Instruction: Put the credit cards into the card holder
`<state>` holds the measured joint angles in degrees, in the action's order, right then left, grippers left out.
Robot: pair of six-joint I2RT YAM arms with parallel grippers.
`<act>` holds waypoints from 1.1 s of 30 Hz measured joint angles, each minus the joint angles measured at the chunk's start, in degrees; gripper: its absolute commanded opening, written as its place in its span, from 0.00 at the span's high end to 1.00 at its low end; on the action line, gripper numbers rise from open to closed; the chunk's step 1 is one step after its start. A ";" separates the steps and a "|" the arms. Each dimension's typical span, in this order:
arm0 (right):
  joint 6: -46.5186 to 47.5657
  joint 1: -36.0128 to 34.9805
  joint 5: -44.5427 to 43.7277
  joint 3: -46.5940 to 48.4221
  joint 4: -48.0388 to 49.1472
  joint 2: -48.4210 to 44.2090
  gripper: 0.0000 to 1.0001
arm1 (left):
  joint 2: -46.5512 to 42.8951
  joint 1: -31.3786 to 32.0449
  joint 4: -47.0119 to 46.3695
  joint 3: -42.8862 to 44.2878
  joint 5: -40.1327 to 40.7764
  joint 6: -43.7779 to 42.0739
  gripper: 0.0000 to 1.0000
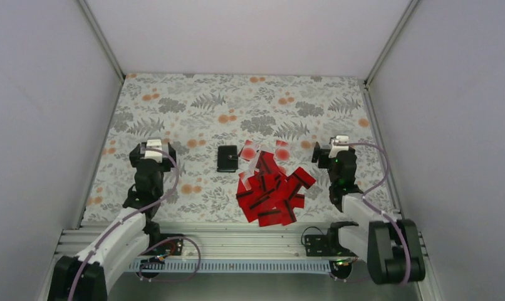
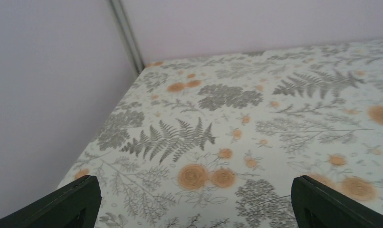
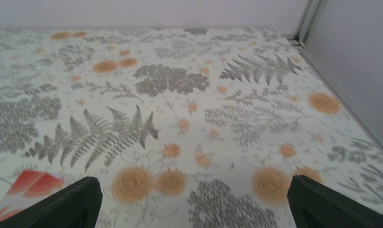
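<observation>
Several bright red credit cards (image 1: 272,189) with black stripes lie in a loose overlapping heap on the flowered cloth, right of centre. The card holder (image 1: 227,158), small, black and folded shut, lies flat just left of the heap's far end. My left gripper (image 1: 152,150) hovers open well left of the holder, its fingers (image 2: 71,204) wide apart over bare cloth (image 2: 196,199). My right gripper (image 1: 333,150) hovers open just right of the heap. In the right wrist view (image 3: 194,202) only one red card's corner (image 3: 35,183) shows, at the lower left.
The cloth (image 1: 193,100) ends at grey walls with metal corner posts (image 1: 103,37) at left and right. Two pale cards with red blots (image 1: 249,152) rest at the heap's far edge. The arms' mounting rail (image 1: 250,251) runs along the near edge.
</observation>
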<state>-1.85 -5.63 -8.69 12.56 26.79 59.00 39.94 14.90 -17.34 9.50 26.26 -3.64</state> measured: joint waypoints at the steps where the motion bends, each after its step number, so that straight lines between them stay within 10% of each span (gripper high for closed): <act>1: -0.04 0.96 1.25 -0.17 2.80 1.86 0.01 | 1.79 -0.85 -2.36 -0.50 0.00 0.07 0.00; 17: 1.95 7.30 17.55 6.97 28.87 27.85 0.01 | 37.38 -13.60 -33.94 3.58 -16.09 -3.56 0.00; 33: 1.92 8.15 20.76 5.88 33.16 28.09 0.01 | 49.92 -22.58 -32.33 14.69 -47.56 -5.75 0.00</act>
<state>0.08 2.52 12.08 18.44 59.94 87.09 89.86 -7.68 -49.67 24.18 -21.30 -9.39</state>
